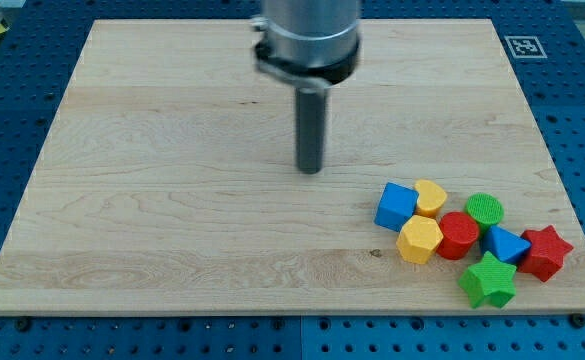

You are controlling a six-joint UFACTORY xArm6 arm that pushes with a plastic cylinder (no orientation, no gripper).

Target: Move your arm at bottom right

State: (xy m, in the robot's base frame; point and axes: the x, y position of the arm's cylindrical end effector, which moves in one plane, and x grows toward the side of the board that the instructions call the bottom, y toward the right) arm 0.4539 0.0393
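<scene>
My tip point(310, 169) is on the wooden board point(172, 200), a little right of centre, above and left of a cluster of blocks at the view's bottom right. The cluster holds a blue cube point(396, 206), a yellow heart-like block point(431, 197), a yellow hexagon point(419, 240), a red cylinder, a green cylinder point(485, 210), a blue triangle point(506, 245), a red star point(545, 252) and a green star point(489, 281). The tip is apart from all of them; the blue cube is the nearest.
The board lies on a blue perforated table point(572, 100). A black-and-white marker tag point(523, 46) is at the board's top right corner. The arm's silver body point(307, 35) hangs over the board's top middle.
</scene>
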